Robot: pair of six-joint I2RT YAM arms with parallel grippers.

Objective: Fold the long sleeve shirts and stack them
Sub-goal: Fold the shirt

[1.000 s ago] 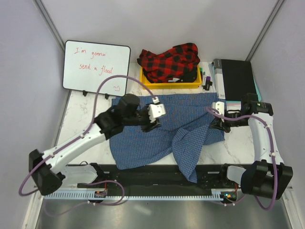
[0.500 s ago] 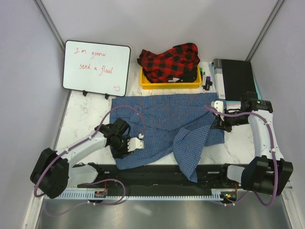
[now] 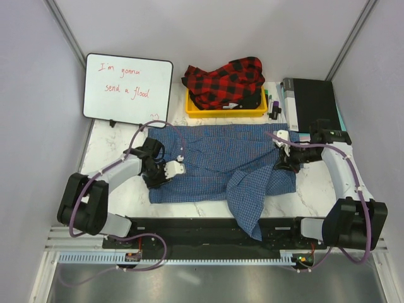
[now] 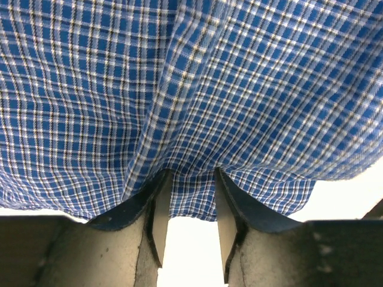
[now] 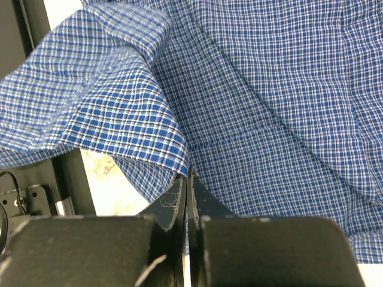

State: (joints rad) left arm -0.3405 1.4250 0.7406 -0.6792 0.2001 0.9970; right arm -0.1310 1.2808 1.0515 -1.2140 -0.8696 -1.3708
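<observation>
The blue checked long sleeve shirt (image 3: 214, 158) lies spread across the marble table, one sleeve trailing over the near edge. My left gripper (image 3: 176, 169) is low at its left part. In the left wrist view that gripper (image 4: 191, 179) stands open, with the blue shirt's (image 4: 209, 89) hem lying across the gap between its tips. My right gripper (image 3: 282, 163) sits at the shirt's right side. In the right wrist view it (image 5: 187, 175) is shut on a raised fold of the blue shirt (image 5: 269, 89). The red-and-black plaid shirt (image 3: 226, 82) is bunched in a yellow tray (image 3: 224, 113) at the back.
A whiteboard (image 3: 128, 88) with red writing leans at the back left. A black box (image 3: 310, 104) stands at the back right, with markers (image 3: 272, 105) between it and the tray. A black rail (image 3: 208, 230) runs along the near table edge.
My left gripper left the shirt's middle, swung down to its near-left corner, then moved back along the left side. The near-left hem shifted away from the rail. My right gripper moved slightly down.
</observation>
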